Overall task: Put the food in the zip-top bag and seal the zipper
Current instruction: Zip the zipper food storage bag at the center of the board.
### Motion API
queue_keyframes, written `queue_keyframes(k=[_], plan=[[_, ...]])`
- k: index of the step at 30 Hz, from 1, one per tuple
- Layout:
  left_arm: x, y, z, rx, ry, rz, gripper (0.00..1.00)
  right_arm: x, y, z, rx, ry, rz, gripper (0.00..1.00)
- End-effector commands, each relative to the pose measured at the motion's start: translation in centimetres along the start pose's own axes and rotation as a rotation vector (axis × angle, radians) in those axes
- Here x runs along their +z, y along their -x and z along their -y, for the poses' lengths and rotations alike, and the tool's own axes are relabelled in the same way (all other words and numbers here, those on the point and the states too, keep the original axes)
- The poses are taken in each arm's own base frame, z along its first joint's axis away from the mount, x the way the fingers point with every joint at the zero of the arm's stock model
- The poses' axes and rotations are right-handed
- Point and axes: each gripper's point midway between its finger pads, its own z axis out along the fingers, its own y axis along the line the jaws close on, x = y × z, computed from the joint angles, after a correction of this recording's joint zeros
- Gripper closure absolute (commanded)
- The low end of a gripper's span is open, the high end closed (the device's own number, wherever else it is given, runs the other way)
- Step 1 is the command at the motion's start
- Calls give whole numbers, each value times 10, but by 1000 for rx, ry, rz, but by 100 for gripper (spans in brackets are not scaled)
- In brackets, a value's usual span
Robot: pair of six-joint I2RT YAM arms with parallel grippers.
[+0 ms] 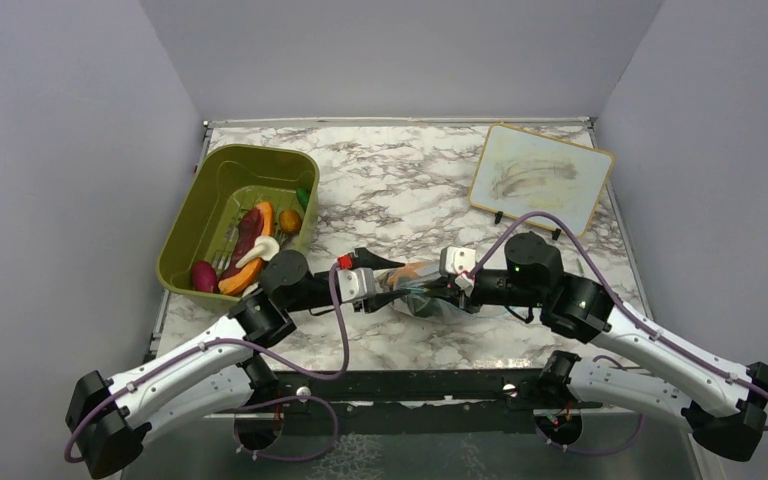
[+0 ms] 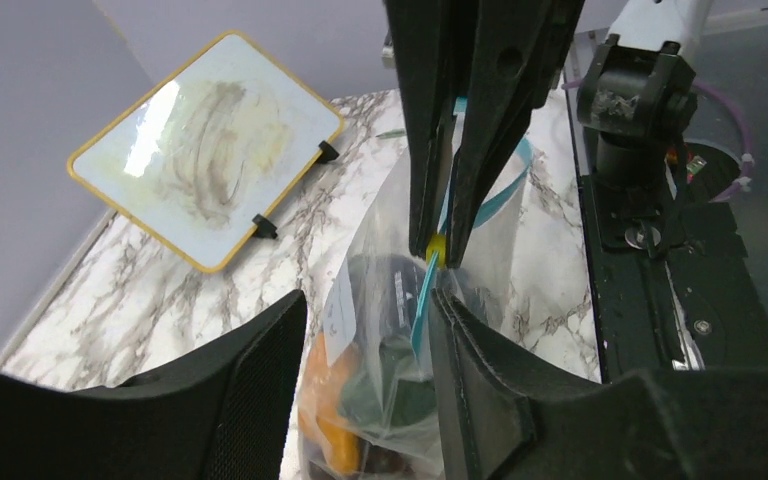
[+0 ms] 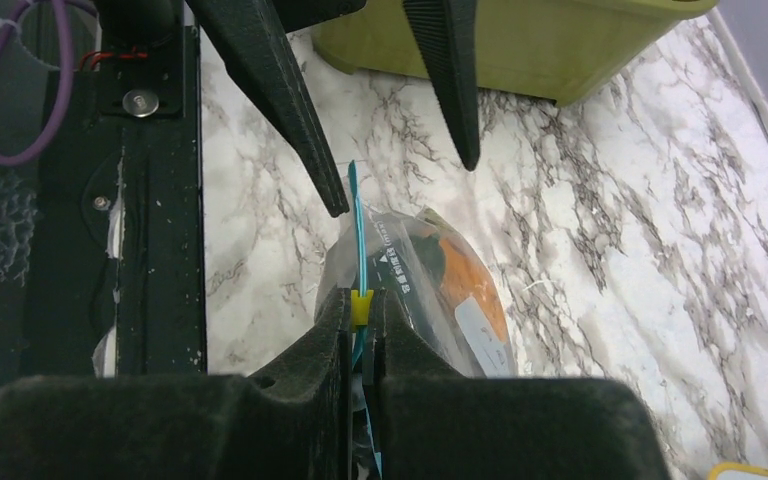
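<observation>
The clear zip-top bag (image 1: 425,300) is held up by its zipper above the marble table between my two grippers. It holds orange food (image 2: 330,400) and dark pieces (image 2: 390,290). My right gripper (image 3: 362,300) is shut on the teal zipper (image 3: 357,230), at a small yellow slider (image 2: 438,247). My left gripper (image 2: 368,305) is open, with the bag's body (image 2: 380,340) between its fingers (image 2: 230,400); the teal strip lies against the inner face of its right finger. More food sits in the olive tub: a dark red chunk (image 1: 252,228), a white slice (image 1: 260,250), an orange wedge (image 1: 235,283).
The olive-green tub (image 1: 185,230) stands at the left of the table, also behind the bag in the right wrist view (image 3: 520,40). A yellow-framed whiteboard (image 1: 540,178) lies at the back right. The black base rail (image 1: 410,385) runs along the near edge.
</observation>
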Motion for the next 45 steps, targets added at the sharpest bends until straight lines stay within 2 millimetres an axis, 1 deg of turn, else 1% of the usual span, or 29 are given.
queue_keyframes(k=[1, 4, 8, 11, 14, 16, 19, 23, 28, 34, 38, 45], plan=[[0, 12, 17, 81, -157, -24, 49, -2, 28, -2, -42, 44, 76, 99], [1, 13, 19, 89, -178, -33, 49, 0, 32, -2, -47, 53, 93, 99], [1, 15, 27, 83, -230, -25, 49, 2, 33, 0, -47, 43, 91, 99], [-1, 10, 34, 79, -273, -49, 49, 3, 32, -1, -48, 51, 92, 99], [-1, 6, 33, 82, -274, -67, 50, 4, 32, -3, -47, 67, 98, 99], [0, 6, 33, 84, -272, -63, 53, 5, 32, -4, -45, 69, 103, 99], [2, 9, 32, 83, -271, -52, 61, 6, 33, -5, -46, 76, 110, 99], [5, 9, 30, 83, -269, -54, 63, 7, 33, -7, -45, 89, 113, 99], [6, 8, 29, 78, -267, -51, 72, 8, 31, -8, -40, 94, 110, 99], [6, 10, 24, 97, -236, -53, 99, 10, 27, -9, -37, 99, 103, 99], [4, 13, 18, 113, -203, -55, 100, 12, 22, -9, -29, 94, 85, 99], [-1, 15, -3, 123, -90, -109, 100, 9, 15, -6, -20, 69, 50, 99]])
